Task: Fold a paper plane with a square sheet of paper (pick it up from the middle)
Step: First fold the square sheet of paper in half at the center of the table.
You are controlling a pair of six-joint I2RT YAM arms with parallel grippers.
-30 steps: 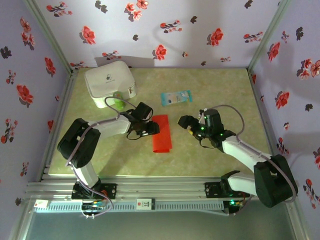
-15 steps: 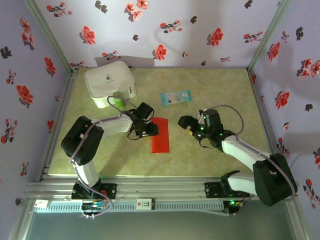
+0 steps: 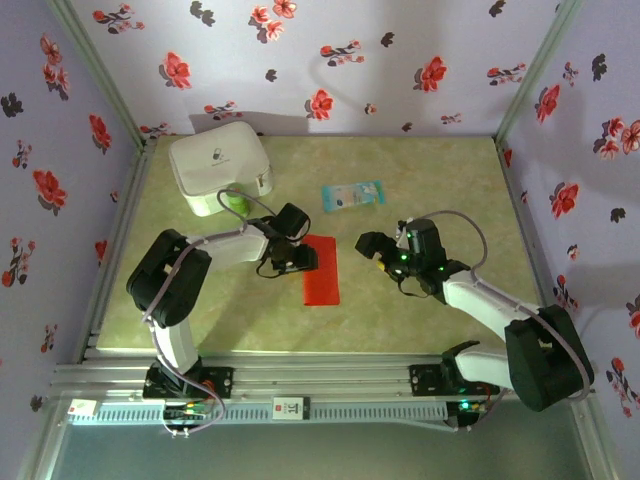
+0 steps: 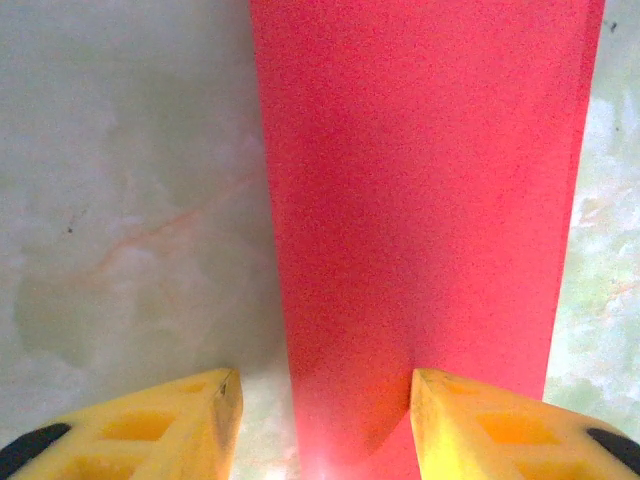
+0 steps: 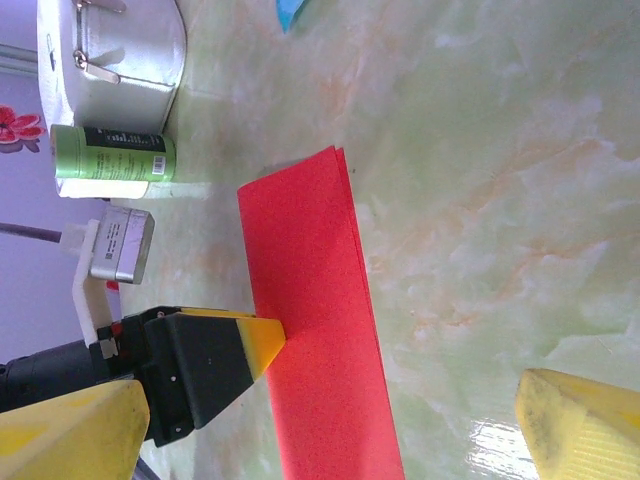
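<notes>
We seem mid-fold: the square sheet of paper (image 3: 322,271), a flat strip mid-tabletop, has the left gripper (image 3: 304,259) with half-spread jaws astride its left-facing edge and the right gripper (image 3: 366,244) spread wide nearby, empty, so that edge probably needs lifting next

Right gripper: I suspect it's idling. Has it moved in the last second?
No. The right gripper keeps its spot below the pale blue packet, just right of the red paper.
</notes>
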